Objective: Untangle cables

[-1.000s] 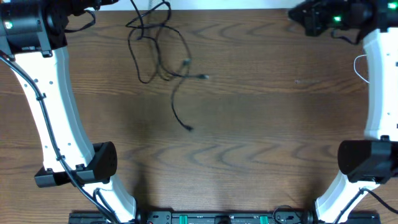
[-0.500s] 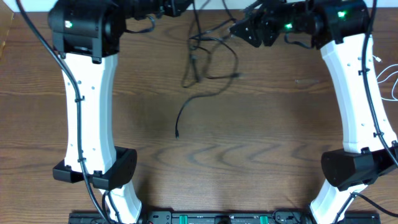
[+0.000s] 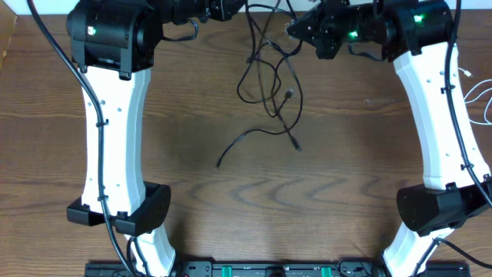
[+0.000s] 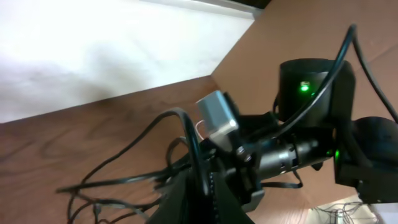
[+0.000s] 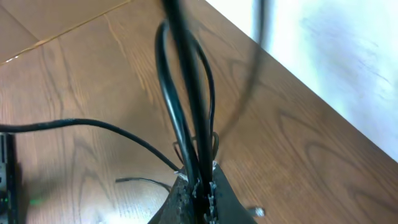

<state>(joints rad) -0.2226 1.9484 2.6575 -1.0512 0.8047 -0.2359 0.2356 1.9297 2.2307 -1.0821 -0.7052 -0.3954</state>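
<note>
Pinching strands of the thin black flexible cables (image 3: pixel 270 81) above the brown wooden table (image 3: pixel 369 154), the left gripper (image 4: pixel 200 183) and right gripper (image 5: pixel 196 186) have let the bundle sag looser than a half-second ago, one plug end (image 3: pixel 297 146) trailing lower, loops still crossing, so untangling has likely only begun.

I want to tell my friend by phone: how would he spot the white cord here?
Seen from above, take the brown wooden table and go to the picture's right edge, past the right arm. The white cable lies there in thin loops. It is the only pale cord; the black tangle is at the far middle.
</note>
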